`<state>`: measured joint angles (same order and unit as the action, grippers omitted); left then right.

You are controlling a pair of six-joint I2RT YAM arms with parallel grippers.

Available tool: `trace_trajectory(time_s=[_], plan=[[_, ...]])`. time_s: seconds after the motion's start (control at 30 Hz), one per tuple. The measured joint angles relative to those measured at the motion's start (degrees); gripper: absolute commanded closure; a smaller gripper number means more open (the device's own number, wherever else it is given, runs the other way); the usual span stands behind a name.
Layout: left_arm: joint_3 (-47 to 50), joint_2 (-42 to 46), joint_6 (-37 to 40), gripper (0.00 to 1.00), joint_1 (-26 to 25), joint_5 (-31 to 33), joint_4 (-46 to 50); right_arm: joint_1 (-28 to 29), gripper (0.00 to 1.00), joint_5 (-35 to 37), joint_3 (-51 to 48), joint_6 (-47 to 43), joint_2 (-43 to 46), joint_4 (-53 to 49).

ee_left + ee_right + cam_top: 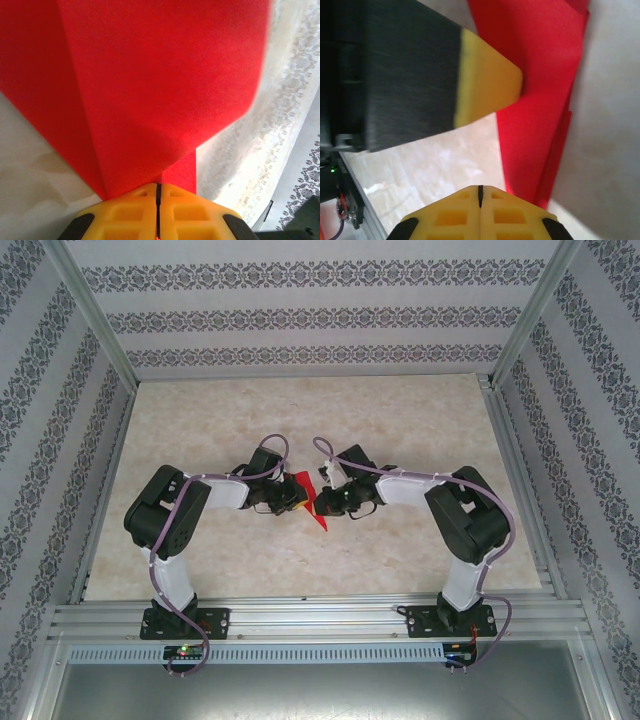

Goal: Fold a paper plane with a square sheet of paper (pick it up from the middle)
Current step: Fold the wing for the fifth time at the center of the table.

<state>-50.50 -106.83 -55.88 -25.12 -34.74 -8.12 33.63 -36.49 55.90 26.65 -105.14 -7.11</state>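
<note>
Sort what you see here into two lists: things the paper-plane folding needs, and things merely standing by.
Needed:
red paper, pinched in the left gripper
right gripper, shut, next to the paper

Standing by:
marble-look table
patterned walls
metal frame

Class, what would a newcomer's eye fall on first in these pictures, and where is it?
The bright red folded paper stands out at the middle of the pale table. The left gripper is shut on it between yellow fingers; the right gripper, also shut, sits close beside it.
</note>
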Motion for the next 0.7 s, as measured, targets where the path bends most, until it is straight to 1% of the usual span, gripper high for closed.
trace_trajectory(time_s=[0.1,0.27,0.5,0.7], plan=[[0.0,0.0,0.0,0.9,0.0,0.0,0.0,0.0,1.0,0.0,-0.1,0.0,-1.4,-0.8],[-0.1,0.0,0.0,0.92,0.0,0.2,0.4,0.0,1.0,-0.3,-1.7,-0.9,-1.3,-1.2],[-0.8,0.0,0.0,0.94,-0.1,0.4,2.2,0.0,1.0,-0.4,-5.5,-3.2,2.1,-1.4],[-1.2,0.0,0.0,0.94,-0.3,0.7,3.0,0.0,1.0,-0.7,-8.5,-4.5,4.7,-4.6]])
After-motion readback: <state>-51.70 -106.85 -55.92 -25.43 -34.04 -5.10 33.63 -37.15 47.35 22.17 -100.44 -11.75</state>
